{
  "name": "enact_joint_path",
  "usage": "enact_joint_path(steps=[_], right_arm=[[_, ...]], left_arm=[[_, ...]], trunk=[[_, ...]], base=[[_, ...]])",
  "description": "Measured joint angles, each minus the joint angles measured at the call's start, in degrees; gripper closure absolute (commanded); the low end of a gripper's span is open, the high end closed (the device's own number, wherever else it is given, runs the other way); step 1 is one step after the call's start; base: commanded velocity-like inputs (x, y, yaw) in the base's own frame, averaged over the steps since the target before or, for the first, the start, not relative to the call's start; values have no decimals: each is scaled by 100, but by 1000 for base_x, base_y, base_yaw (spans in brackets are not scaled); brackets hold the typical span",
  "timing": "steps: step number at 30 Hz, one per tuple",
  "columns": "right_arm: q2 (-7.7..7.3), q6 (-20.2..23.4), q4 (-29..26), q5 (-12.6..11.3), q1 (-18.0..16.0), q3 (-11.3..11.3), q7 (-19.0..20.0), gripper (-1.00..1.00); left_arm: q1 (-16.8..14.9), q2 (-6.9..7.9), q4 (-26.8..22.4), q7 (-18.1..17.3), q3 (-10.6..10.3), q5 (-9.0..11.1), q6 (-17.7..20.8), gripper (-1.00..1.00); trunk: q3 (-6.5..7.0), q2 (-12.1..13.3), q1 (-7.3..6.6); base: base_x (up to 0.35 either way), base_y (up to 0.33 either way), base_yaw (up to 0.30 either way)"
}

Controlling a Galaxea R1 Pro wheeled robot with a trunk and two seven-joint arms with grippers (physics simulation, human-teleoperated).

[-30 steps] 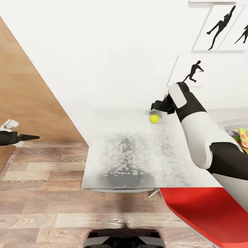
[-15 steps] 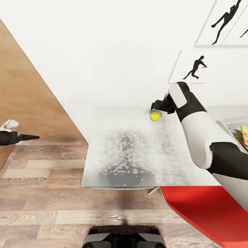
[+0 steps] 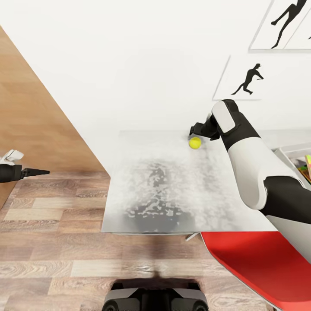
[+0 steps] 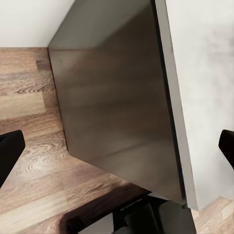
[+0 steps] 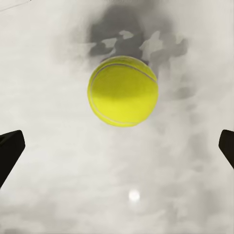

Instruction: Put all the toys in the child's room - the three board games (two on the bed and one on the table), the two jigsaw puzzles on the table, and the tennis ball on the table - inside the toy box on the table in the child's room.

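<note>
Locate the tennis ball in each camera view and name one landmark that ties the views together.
Head view: the tennis ball lies on the table near the wall, just below the right gripper.
Right wrist view: the ball sits ahead, centred between the open fingertips.
Left wrist view: not in it.
Shared landmark: the mottled grey table top.

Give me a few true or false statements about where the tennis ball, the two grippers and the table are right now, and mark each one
1. The tennis ball lies on the table. True.
2. The right gripper is shut on the ball. False: it is open, with the ball free between its fingers.
3. The left gripper hangs over the wooden floor, away from the table. True.
4. A red chair stands by the table's near edge. True.
5. The ball is blue. False: yellow-green.
</note>
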Motion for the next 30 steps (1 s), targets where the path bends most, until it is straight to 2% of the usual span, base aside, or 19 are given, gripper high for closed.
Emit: enact_joint_path(steps=[17, 25, 28, 30], right_arm=[[-3, -119, 0, 9, -22, 5, -6, -100], [-8, -368, 0, 12, 3, 30, -6, -100], [-6, -534, 4, 24, 12, 153, -5, -100], [-10, -691, 5, 45, 18, 346, -5, -100]], left_arm=[[0, -7, -2, 0, 2, 14, 5, -100], [-1, 0, -70, 0, -7, 192, 0, -100], [-1, 1, -97, 0, -9, 219, 0, -100], [-2, 1, -106, 0, -9, 228, 0, -100]], trunk=[[-162, 0, 0], [-238, 0, 0], [-267, 0, 0], [-286, 0, 0]], base=[[0, 0, 0], [0, 0, 0], [0, 0, 0], [0, 0, 0]])
